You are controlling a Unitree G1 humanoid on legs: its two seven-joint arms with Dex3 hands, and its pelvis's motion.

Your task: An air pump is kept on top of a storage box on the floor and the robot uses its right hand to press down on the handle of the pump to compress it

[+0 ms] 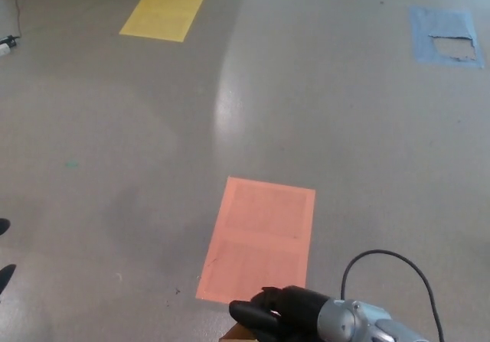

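A wide grey floor (230, 112) fills the view, carrying an orange sheet (260, 239) in the middle, a yellow sheet (163, 12) at the far left and a torn blue sheet (448, 36) at the far right. At the bottom edge the right hand (279, 320) lies low with its black fingers (249, 311) curled downward, though I cannot tell whether they grip anything. Below it only a small brown corner (232, 336) shows at the edge; the pump itself is out of sight, while a black cable (387, 258) loops above the silver wrist (352, 323).
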